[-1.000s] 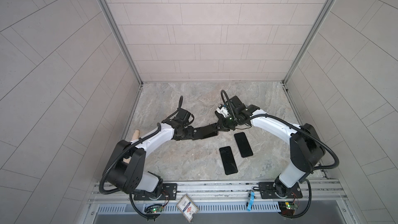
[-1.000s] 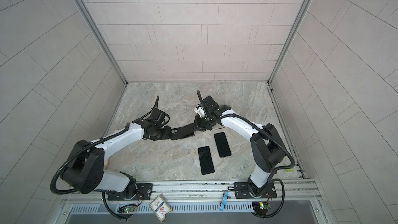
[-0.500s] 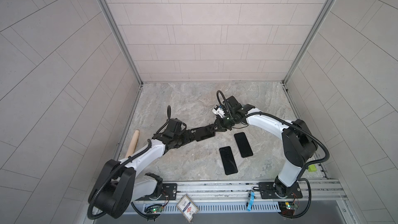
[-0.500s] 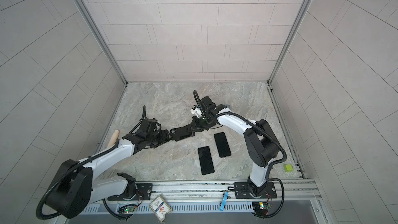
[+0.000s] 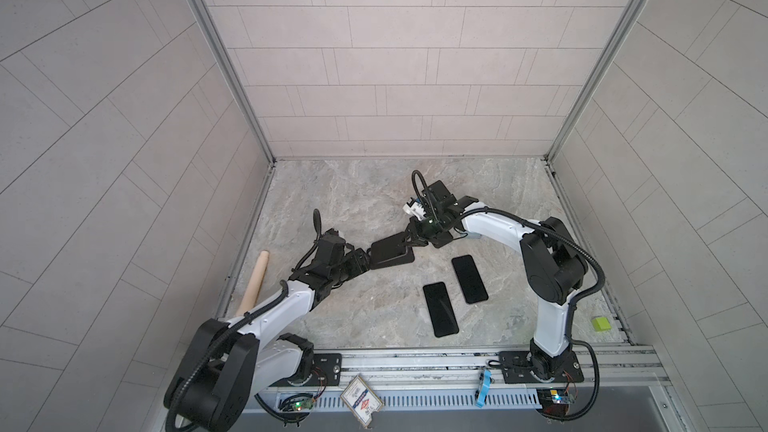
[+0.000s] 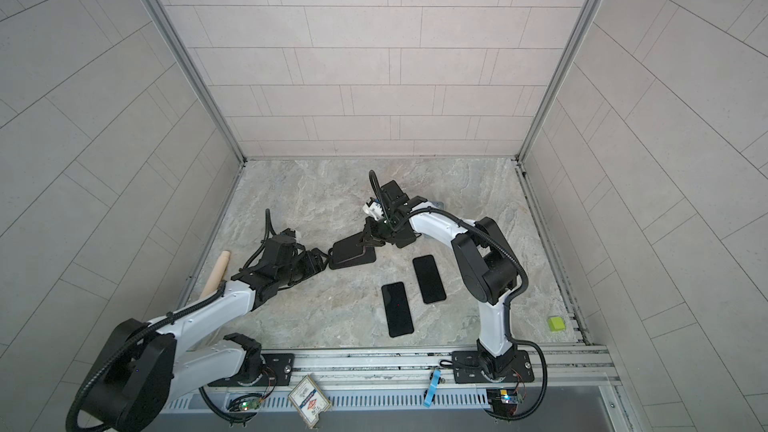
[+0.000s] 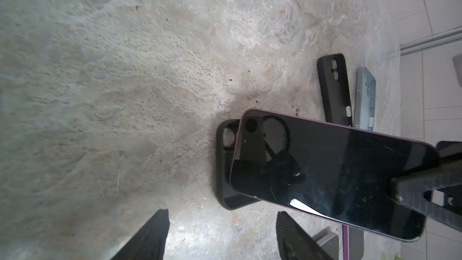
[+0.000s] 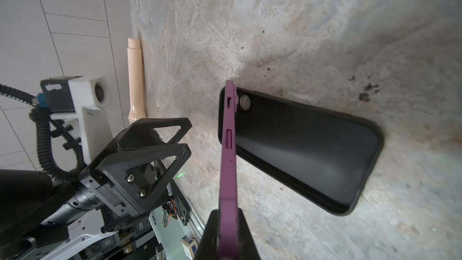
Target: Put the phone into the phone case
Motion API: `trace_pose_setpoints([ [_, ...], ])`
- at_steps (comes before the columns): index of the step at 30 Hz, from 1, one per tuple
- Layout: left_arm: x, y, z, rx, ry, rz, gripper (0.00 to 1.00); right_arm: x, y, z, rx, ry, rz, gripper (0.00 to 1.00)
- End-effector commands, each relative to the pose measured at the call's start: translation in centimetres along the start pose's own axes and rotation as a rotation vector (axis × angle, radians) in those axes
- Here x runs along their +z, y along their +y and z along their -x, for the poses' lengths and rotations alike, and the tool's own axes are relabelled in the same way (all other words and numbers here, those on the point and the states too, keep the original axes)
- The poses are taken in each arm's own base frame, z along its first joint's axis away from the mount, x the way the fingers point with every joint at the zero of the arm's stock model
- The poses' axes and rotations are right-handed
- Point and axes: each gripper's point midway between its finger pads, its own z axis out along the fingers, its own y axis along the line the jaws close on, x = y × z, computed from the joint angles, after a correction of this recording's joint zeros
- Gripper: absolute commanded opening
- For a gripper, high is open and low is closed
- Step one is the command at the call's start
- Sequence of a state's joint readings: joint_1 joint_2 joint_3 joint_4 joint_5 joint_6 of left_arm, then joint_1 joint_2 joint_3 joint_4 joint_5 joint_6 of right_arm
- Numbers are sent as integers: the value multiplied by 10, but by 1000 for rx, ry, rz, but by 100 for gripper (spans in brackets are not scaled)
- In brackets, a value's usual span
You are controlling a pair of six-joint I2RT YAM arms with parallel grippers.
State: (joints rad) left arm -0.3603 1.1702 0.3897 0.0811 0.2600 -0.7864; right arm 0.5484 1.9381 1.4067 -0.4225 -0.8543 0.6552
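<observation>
One phone (image 7: 325, 171) is held tilted over a black phone case (image 8: 300, 151).
Its purple edge is pinched at one end by the right gripper (image 8: 227, 217), jaws closed on it; the case lies flat on the stone table (image 5: 353, 201), and contact between the two cannot be told. The left gripper (image 7: 222, 213) is spread wide, nothing held, just beside the case. Print on a card (image 5: 360, 403) at the front rail is too small to be read.

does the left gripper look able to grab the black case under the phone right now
Probably yes. The left gripper is open, just short of the near end of the black case, nothing between. The purple phone, pinched by the right gripper, tilts over the case, so clearance above looks tight.
</observation>
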Motion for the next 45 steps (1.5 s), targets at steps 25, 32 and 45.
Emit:
trace_pose_setpoints([
  [25,-10,-9,9,-217,297,33,75,-8,-27,-57,74,94,-119,0],
  [32,-7,-3,-16,-278,380,23,73,-7,-30,-90,142,48,-163,0],
  [45,-5,-20,-9,-339,324,-77,73,6,-39,-91,197,54,-194,0],
])
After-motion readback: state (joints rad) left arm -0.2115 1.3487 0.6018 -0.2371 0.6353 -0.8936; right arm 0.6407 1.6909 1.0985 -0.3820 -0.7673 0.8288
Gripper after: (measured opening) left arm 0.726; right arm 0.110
